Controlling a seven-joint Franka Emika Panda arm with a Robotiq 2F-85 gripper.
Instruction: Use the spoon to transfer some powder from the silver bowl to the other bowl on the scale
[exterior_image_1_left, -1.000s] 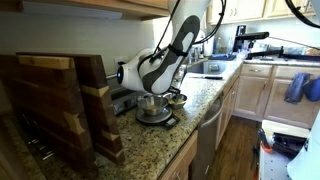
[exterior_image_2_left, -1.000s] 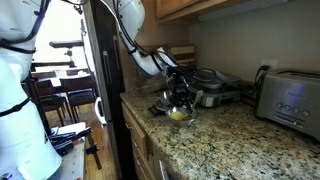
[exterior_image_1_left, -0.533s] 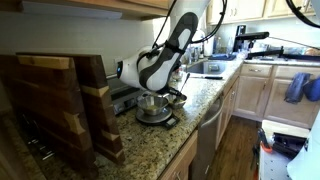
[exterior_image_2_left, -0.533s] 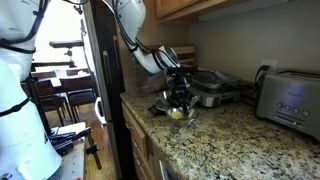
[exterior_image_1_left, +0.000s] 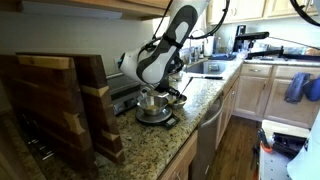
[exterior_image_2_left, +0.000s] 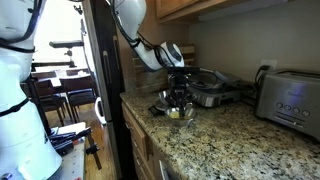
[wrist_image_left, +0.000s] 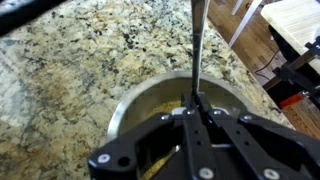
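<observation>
In an exterior view, tall striped brown wooden cutting boards (exterior_image_1_left: 60, 100) fill the left foreground of a speckled granite countertop (exterior_image_1_left: 200, 100). A sink (exterior_image_1_left: 205, 68) and pale wooden cabinets (exterior_image_1_left: 262, 92) lie beyond, and a blue cloth (exterior_image_1_left: 297, 88) hangs on one cabinet. The white-and-black robot arm (exterior_image_1_left: 160, 55) bends down over the work spot, covering much of the black gripper (exterior_image_1_left: 170, 90). Beneath it, the wider silver-grey metal bowl (exterior_image_1_left: 150, 108) sits on the low, flat black scale (exterior_image_1_left: 160, 121). The smaller shiny metal bowl (exterior_image_1_left: 177, 98) stands just beside it, farther from the camera and half masked by the gripper.

In an exterior view from the opposite end, a brushed-metal toaster (exterior_image_2_left: 290, 100) stands near right and a flat grey appliance (exterior_image_2_left: 210, 95) sits against the wall. The gripper (exterior_image_2_left: 178, 92) hangs directly over the smaller shiny metal bowl (exterior_image_2_left: 178, 113), whose inside shows yellow. The wider bowl is partly hidden behind the gripper.

In the wrist view, the black jaws are clamped on the thin metal handle of the spoon (wrist_image_left: 196, 45), which runs straight up the frame. The spoon's scoop end is hidden. Below lies the smooth round rim of the smaller bowl (wrist_image_left: 118, 115), with fine yellowish-tan powder (wrist_image_left: 160, 100) inside. The bowl's lower half is cut off by the gripper (wrist_image_left: 195, 112) body.
</observation>
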